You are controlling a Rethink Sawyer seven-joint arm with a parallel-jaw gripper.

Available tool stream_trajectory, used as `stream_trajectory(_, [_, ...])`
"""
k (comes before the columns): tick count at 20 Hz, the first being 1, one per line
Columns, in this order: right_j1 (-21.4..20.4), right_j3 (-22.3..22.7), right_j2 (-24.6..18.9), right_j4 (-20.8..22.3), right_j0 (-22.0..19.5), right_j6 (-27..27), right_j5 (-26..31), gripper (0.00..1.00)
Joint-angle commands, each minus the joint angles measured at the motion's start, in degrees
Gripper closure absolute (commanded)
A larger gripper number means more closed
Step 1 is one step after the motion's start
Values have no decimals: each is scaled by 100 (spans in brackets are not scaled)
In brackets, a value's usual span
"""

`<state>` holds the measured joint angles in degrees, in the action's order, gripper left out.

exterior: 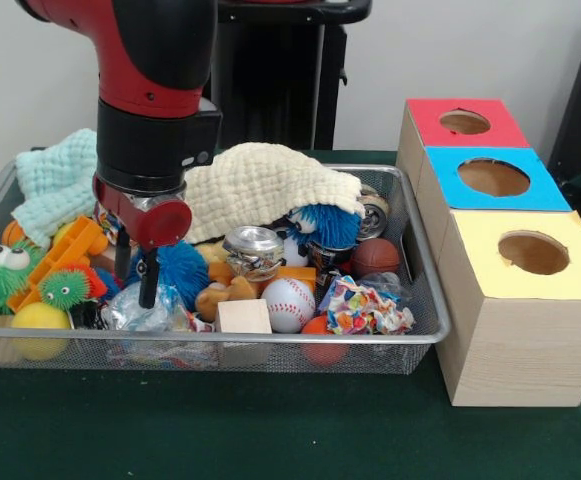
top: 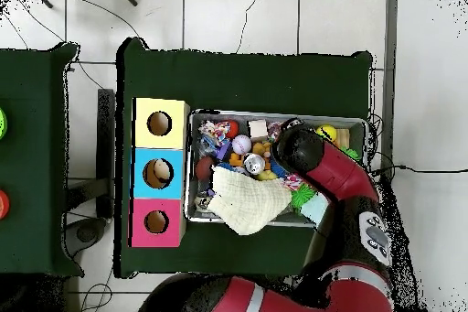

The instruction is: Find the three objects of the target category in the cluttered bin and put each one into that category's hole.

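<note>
The wire-mesh bin (exterior: 270,340) sits on the green table, packed with toys; it also shows in the overhead view (top: 274,114). My gripper (exterior: 135,283) hangs open over the bin's front left part, its two black fingers (exterior: 148,288) just above a crumpled clear plastic bottle (exterior: 142,312). Nothing is between the fingers. A second clear plastic shape (exterior: 386,285) lies by the patterned rag; I cannot tell if it is a bottle. The blue-topped box with its round hole (exterior: 493,177) stands right of the bin, and the hole shows in the overhead view (top: 160,170). In the overhead view the arm (top: 302,151) hides the gripper.
A cream cloth (exterior: 270,180) and a mint cloth (exterior: 55,180) cover the bin's back. A shiny can (exterior: 253,245), baseball (exterior: 288,303), wooden cube (exterior: 243,317), patterned rag (exterior: 365,308) and fuzzy balls lie around. Red-topped (exterior: 464,122) and yellow-topped (exterior: 533,252) holes flank the blue one.
</note>
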<state>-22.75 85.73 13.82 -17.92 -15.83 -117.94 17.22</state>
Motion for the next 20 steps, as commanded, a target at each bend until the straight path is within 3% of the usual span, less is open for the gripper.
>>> stream_trajectory(1, [217, -361, -128, -292, 69, -1109, 590, 0])
stream_trajectory(13, [414, -541, -121, -280, 103, -1012, 548, 0])
stream_trajectory(20, [720, -738, -401, -170, -152, -716, 225, 0])
